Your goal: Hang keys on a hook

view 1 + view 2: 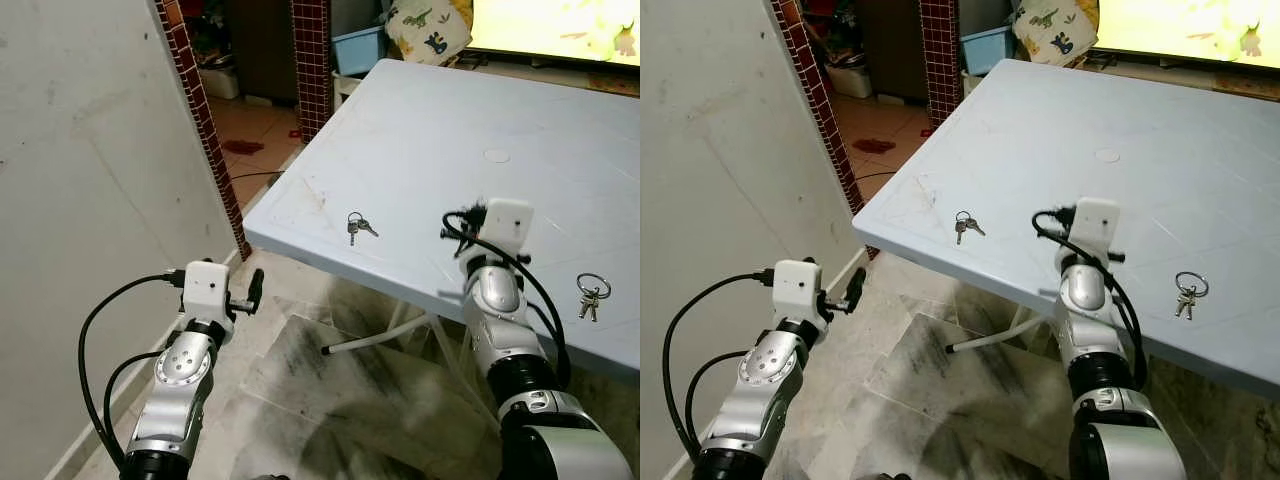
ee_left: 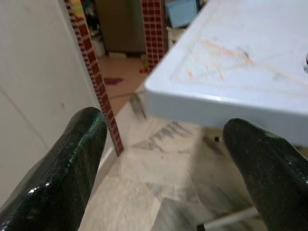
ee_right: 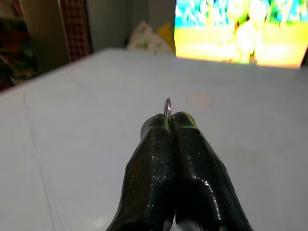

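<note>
My right gripper (image 3: 171,118) is shut over the pale blue table (image 1: 430,140), and a thin metal key ring (image 3: 167,106) pokes up between its fingertips. What hangs below the ring is hidden by the fingers. One small bunch of keys (image 1: 357,225) lies near the table's front left corner. A second bunch on a large ring (image 1: 590,292) lies to the right of my right wrist. My left gripper (image 1: 252,292) is open, held low beside the table's corner and empty; its fingers (image 2: 77,159) frame that corner.
A grey wall (image 1: 90,150) stands close on the left, ending in a red-tiled pillar (image 1: 205,130). Behind the table are a blue bin (image 1: 358,48), a patterned cushion (image 1: 428,28) and a lit screen (image 1: 555,25). Table legs (image 1: 385,335) cross the marble floor below.
</note>
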Robot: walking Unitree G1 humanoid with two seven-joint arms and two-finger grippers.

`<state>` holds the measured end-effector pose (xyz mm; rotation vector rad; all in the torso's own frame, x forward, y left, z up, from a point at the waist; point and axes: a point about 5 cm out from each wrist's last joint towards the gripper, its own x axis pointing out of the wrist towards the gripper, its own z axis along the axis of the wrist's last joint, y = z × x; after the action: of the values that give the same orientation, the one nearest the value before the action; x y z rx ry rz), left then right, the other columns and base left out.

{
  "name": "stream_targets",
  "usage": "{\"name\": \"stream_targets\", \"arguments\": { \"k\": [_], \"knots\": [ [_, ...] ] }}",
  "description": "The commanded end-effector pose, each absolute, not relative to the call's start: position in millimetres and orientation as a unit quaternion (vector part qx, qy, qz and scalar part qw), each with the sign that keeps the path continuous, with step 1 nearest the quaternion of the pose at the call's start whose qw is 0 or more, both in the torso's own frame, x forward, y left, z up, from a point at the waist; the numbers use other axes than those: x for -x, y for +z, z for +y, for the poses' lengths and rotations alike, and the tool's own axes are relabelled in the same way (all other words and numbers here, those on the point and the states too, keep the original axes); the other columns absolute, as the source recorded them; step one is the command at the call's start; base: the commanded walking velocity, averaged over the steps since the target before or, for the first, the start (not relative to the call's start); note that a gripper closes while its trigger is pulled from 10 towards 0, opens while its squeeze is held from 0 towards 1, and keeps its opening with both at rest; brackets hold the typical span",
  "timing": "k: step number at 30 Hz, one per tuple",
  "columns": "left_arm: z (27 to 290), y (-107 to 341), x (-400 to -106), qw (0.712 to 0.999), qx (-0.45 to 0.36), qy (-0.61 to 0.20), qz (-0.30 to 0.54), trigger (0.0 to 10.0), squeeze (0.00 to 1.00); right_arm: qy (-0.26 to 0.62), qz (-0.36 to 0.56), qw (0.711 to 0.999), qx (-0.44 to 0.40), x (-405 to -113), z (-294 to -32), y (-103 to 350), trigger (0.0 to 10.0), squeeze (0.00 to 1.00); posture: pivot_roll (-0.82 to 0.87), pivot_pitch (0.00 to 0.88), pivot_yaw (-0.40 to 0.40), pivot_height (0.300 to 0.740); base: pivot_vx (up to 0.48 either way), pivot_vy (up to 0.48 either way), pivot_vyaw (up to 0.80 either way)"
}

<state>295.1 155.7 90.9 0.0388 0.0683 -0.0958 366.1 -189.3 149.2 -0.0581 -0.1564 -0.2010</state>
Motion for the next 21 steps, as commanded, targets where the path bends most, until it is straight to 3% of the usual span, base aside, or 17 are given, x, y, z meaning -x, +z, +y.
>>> {"name": "stream_targets", "arguments": {
  "k": [1, 15, 21],
  "knots": [
    [161, 103, -298, 0.999, -0.018, -0.033, 0.007, 10.0, 0.0, -0.091, -0.098, 0.99, 0.033, -366, -186, 162, 10.0, 0.0, -0.03, 0.019, 0.054, 0.74, 0.0, 0.0, 0.0],
    [178, 122, -298, 0.998, -0.044, 0.025, -0.044, 10.0, 0.0, -0.059, -0.137, 0.987, 0.054, -326, -169, 173, 10.0, 0.0, -0.05, 0.0, 0.038, 0.74, 0.0, 0.0, 0.0],
    [183, 116, -292, 0.998, -0.033, 0.03, -0.036, 10.0, 0.0, -0.052, -0.155, 0.98, 0.115, -305, -172, 187, 10.0, 0.0, -0.06, 0.002, 0.031, 0.74, 0.0, 0.0, 0.0]
  ]
}}
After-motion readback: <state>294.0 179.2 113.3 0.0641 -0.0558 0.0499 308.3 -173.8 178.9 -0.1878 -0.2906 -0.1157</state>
